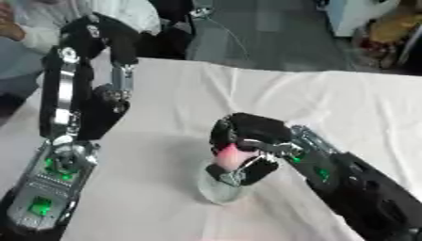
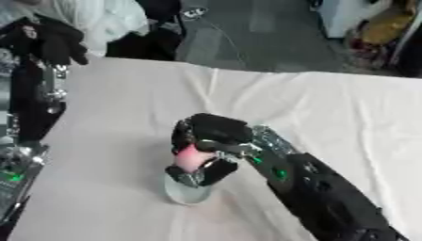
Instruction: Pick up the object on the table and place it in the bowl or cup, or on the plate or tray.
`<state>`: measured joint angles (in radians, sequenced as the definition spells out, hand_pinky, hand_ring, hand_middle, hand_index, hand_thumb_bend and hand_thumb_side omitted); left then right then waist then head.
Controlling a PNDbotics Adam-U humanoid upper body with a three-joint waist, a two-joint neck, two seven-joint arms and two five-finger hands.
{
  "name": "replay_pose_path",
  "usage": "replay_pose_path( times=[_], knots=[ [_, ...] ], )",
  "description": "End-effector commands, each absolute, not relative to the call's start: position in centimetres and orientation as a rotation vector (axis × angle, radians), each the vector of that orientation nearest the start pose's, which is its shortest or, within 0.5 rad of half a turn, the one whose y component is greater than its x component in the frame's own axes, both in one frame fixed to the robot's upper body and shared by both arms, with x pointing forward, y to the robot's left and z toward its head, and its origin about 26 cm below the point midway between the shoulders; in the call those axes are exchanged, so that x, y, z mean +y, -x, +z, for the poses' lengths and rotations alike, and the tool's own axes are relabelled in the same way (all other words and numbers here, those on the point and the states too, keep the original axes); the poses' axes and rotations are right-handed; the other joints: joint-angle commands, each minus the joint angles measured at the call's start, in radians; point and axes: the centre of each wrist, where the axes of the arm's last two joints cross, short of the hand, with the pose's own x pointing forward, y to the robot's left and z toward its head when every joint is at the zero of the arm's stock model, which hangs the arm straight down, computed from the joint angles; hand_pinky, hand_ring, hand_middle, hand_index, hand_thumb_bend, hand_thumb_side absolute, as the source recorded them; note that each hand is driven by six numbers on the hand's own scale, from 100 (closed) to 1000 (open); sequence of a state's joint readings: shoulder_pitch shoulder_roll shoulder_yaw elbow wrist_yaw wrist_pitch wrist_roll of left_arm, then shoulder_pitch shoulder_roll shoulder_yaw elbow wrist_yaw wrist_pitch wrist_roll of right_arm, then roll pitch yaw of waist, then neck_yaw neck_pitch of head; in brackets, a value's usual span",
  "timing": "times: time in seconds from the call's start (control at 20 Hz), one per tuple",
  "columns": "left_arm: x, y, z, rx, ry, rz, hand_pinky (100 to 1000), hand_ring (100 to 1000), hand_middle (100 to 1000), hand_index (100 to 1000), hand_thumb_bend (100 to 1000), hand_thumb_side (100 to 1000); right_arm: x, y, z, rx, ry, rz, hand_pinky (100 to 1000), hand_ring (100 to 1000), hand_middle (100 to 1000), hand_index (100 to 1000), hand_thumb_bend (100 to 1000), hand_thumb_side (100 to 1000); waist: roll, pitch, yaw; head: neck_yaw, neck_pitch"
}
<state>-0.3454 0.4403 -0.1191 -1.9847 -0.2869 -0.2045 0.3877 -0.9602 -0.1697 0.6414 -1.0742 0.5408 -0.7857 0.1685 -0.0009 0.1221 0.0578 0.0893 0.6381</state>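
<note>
My right hand (image 1: 251, 129) reaches in from the lower right and is shut on a small pink object (image 1: 228, 155), which is pinched between thumb and fingers. Directly below it a clear glass cup (image 1: 216, 192) stands on the white tablecloth (image 1: 329, 103). The pink object hangs just above the cup's mouth, partly hidden by the fingers. At the left edge my left hand (image 1: 78, 117) stands idle with its fingers pointing up, holding nothing and well away from the cup.
The tablecloth's far edge runs across the top, with grey floor beyond it. A person in white sits past the far left corner. Bare cloth lies to the right of and behind the cup.
</note>
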Motion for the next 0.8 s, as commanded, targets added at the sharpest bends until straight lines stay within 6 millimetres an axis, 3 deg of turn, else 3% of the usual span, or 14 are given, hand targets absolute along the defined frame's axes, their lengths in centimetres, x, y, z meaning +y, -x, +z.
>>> replay_pose_path(
  times=[0.05, 0.8],
  knots=[
    [24.5, -30.2, 21.7, 3.463, 0.731, 0.464, 536, 388, 558, 622, 100, 660, -5.9, -42.5, 14.7, 2.426, 0.158, -2.08, 100, 100, 100, 255, 100, 489, 0.006, -0.01, 0.003, 0.002, -0.016],
    [24.3, -30.2, 21.8, 3.46, 0.719, 0.456, 536, 388, 559, 622, 100, 660, -5.4, -42.2, 13.4, 2.405, 0.197, -2.102, 100, 100, 100, 254, 100, 500, 0.008, -0.005, 0.012, 0.007, -0.026]
  ],
)
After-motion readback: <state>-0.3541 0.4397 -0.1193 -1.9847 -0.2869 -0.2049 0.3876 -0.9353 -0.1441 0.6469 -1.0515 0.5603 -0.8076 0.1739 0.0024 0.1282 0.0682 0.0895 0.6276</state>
